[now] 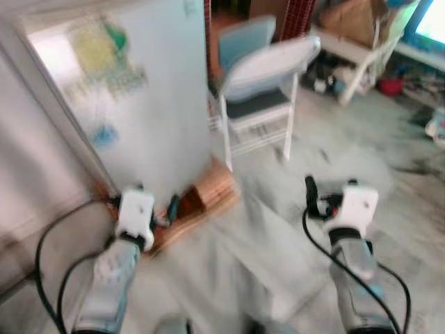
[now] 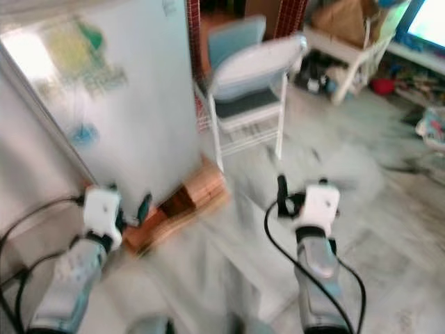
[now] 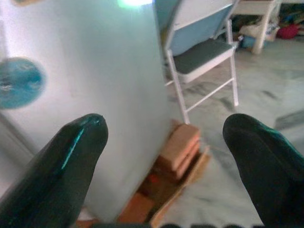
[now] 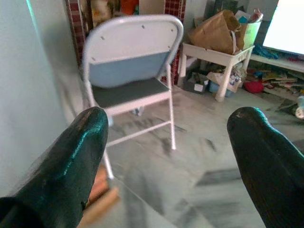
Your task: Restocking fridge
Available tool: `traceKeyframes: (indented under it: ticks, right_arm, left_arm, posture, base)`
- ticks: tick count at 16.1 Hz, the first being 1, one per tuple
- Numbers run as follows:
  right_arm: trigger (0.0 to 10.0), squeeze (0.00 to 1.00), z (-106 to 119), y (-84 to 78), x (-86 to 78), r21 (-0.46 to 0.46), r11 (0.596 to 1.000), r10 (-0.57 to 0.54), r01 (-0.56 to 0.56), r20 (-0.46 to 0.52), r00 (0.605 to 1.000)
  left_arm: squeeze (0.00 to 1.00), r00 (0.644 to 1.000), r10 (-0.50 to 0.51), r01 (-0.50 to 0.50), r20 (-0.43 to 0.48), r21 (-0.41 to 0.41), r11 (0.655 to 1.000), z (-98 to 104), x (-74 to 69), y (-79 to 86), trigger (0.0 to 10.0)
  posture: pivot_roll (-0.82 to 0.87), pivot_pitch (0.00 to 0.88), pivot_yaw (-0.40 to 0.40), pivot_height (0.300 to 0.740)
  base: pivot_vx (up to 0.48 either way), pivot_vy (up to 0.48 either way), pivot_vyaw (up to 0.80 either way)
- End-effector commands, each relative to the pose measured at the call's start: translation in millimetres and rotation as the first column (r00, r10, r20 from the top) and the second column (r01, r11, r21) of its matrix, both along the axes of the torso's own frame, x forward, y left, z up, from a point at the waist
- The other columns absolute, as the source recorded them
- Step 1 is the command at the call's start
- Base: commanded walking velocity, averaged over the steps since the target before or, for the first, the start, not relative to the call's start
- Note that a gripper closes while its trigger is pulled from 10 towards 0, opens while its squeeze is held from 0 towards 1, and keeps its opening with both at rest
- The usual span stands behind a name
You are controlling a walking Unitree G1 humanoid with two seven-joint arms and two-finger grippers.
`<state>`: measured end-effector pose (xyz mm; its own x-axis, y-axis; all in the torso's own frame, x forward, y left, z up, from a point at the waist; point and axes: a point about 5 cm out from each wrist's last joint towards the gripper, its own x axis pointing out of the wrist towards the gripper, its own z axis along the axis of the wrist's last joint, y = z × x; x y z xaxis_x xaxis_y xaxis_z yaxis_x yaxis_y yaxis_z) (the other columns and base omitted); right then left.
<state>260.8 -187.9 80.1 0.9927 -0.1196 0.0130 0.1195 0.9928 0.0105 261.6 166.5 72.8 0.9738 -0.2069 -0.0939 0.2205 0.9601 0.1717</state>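
While the head views blur, likely from the robot walking, a pale fridge (image 1: 132,104) stands to the left, its door shut and dotted with faded stickers. It rests on stacked bricks (image 1: 208,195), probably to keep it off the grey marble floor (image 1: 278,229). Just right of the fridge and farther back, a white folding chair (image 1: 261,83) faces the room. At the far right, a small white table (image 4: 218,54) holds a brown paper bag (image 4: 216,31), with clutter beneath it.

Both arms reach forward at waist height, apart from everything. The left gripper (image 3: 164,156) points at the fridge's lower side, its fingers spread wide and empty. The right gripper (image 4: 171,142) points toward the chair, fingers also spread and empty. No groceries are held, so the robot seems to be approaching the fridge, with restocking not yet begun.
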Motion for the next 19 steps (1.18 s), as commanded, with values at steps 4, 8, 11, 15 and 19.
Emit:
traceKeyframes:
  ticks: [4, 8, 11, 15, 19]
  right_arm:
    - [10.0, 0.00, 3, 4.3, -0.5, -0.018, 0.999, 0.042, -0.042, 0.006, 0.999]
    - [10.0, 0.00, 7, -0.2, 8.7, -0.037, 0.998, 0.052, -0.052, 0.014, 0.999]
    - [10.0, 0.00, 8, 5.5, 11.4, -0.040, 0.997, 0.059, -0.058, 0.026, 0.998]
    - [10.0, 0.00, 6, 5.2, 9.6, -0.042, 0.997, 0.070, -0.070, 0.014, 0.997]
    - [10.0, 0.00, 9, 5.1, 14.3, -0.046, 0.996, 0.071, -0.070, 0.024, 0.997]
  left_arm:
    - [0.00, 0.999, 0.049, -0.049, -0.018, 0.015, 0.999, -2, -1.1, 12.6, 10.0]
    - [0.00, 0.997, 0.076, -0.075, -0.024, 0.006, 0.997, -5, -4.5, 14.5, 10.0]
    - [0.00, 0.996, 0.085, -0.085, -0.021, 0.000, 0.996, -4, -1.2, 15.8, 10.0]
    - [0.00, 0.996, 0.086, -0.086, -0.019, -0.012, 0.996, -4, 1.9, 10.4, 10.0]
    - [0.00, 0.996, 0.084, -0.084, -0.016, -0.014, 0.996, -3, 4.7, 7.3, 10.0]
  posture:
    - [0.08, 0.085, -0.015, 0.740]
    - [0.10, 0.087, -0.030, 0.740]
    - [0.10, 0.086, -0.037, 0.740]
    - [0.10, 0.087, -0.044, 0.740]
    - [0.10, 0.089, -0.045, 0.740]
  base:
    - [0.000, 0.240, 0.00]
    - [0.000, 0.480, 0.00]
    - [0.000, 0.480, 0.00]
    - [0.000, 0.480, 0.00]
    - [0.000, 0.480, -0.80]
